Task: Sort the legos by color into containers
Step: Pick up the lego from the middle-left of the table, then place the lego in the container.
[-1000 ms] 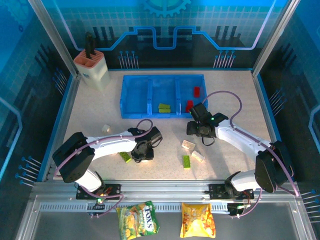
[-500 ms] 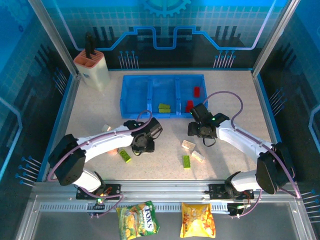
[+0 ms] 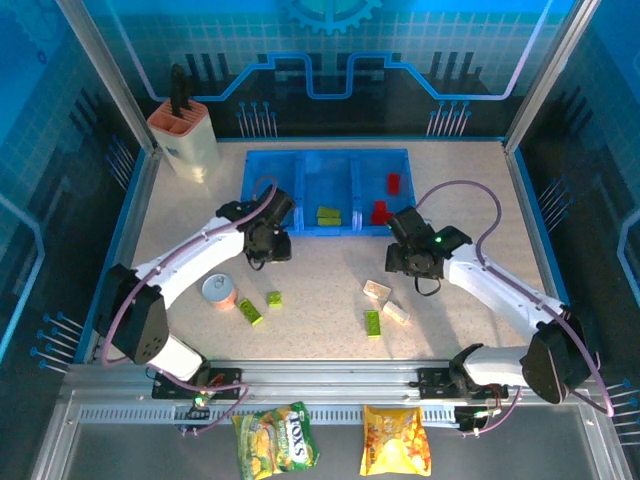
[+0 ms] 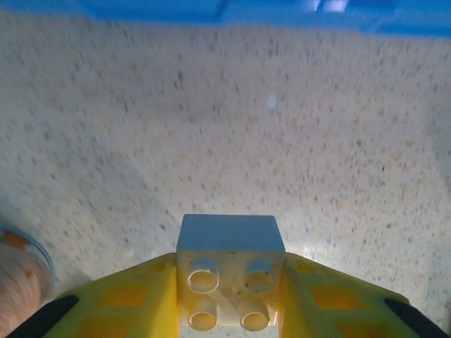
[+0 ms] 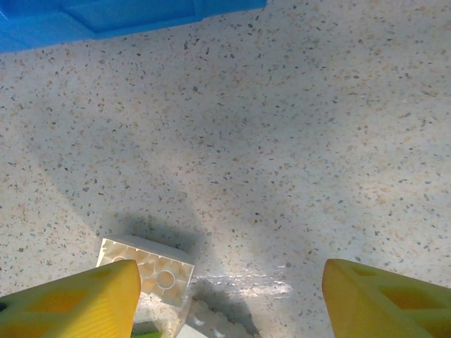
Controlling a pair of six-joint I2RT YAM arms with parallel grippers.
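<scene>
Holding a cream four-stud plastic brick (image 4: 230, 271) clamped between nearly closed jaws, the left gripper (image 3: 268, 243) hung at the near wall of the translucent blue three-compartment tray (image 3: 268, 175).
The wrist camera showed the grip; the overhead view suggested why: green bricks (image 3: 328, 214) lay in the middle bin, red bricks (image 3: 385, 198) in the right, leaving the left for cream. The right gripper (image 3: 408, 262) hovered part-open, empty, over bare table behind the other cream bricks (image 5: 146, 271).

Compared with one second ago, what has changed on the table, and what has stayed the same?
The left gripper, shut on a white brick, moved from mid-table to the front edge of the blue tray, uncovering a small can and a green brick. The right gripper, open, shifted slightly right. The other bricks stayed put.
</scene>
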